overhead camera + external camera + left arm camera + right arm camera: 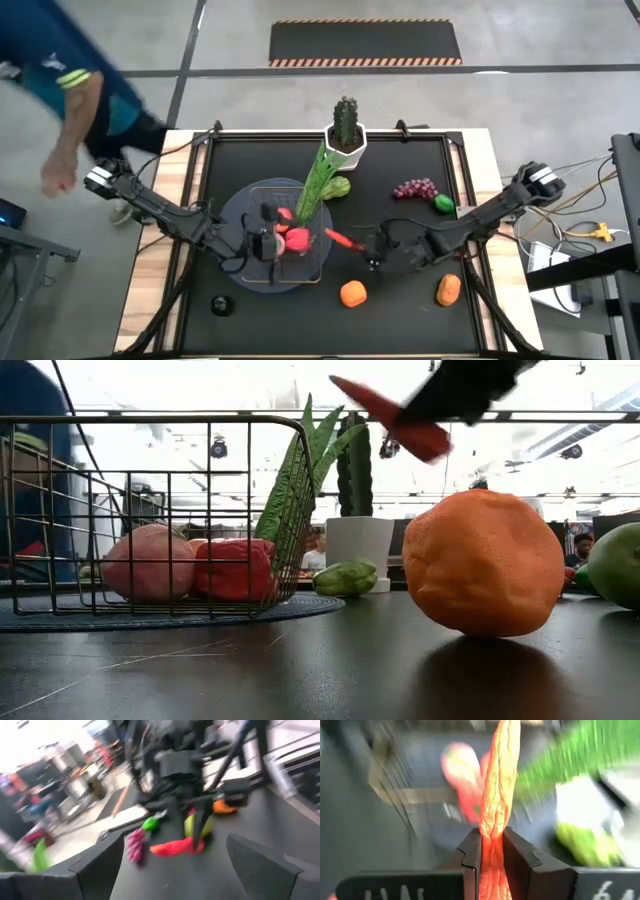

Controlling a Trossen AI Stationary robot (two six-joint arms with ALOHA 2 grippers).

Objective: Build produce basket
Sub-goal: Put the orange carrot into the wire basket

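The wire basket [312, 268] sits on a round grey-blue disc [232, 215] left of centre. In it lie a pink apple [148, 563] and a red pepper [235, 568]; a long green leafy stalk [320, 178] leans out over its far rim. My right gripper [492, 855] hangs just right of the basket, shut on an orange-red carrot [341, 238]. My left gripper [175, 870] stands open above the basket, nothing between its fingers. An orange [485, 563], a second orange fruit [448, 290], a green pear [338, 187], purple grapes [415, 187] and another green fruit [443, 203] lie on the table. My right gripper pinches the carrot [492, 832] between its two fingers. The carrot lies along the fingers and sticks out well past their tips toward the basket. The fingers come from the table's right side, slanting slightly down. The carrot [390, 415] is lifted clear of the table, tilted.
A dark green cactus in a white pot [345, 135] stands at the far edge, behind the stalk. A small black object [221, 305] lies near the front left corner. A person [70, 110] stands beyond the table's far left corner.
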